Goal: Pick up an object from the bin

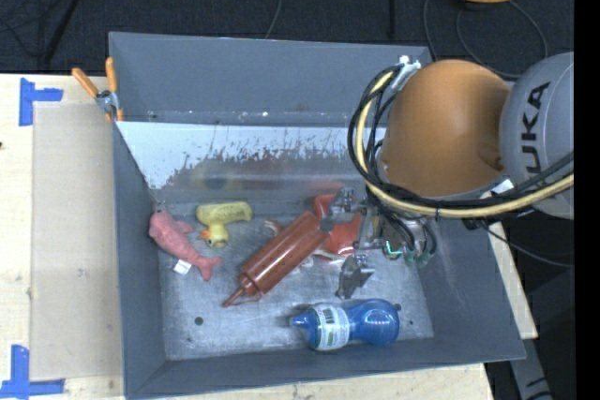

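red object (pixel 343 237) near the bin's (pixel 281 75) middle, touching brown squeeze bottle (pixel 281 259), sits under gripper (pixel 355 259); gripper opening cannot be told

Red-brown squeeze bottle (pixel 281 259) — lying diagonal, nozzle lower-left; red thing (pixel 339 237) at its base.
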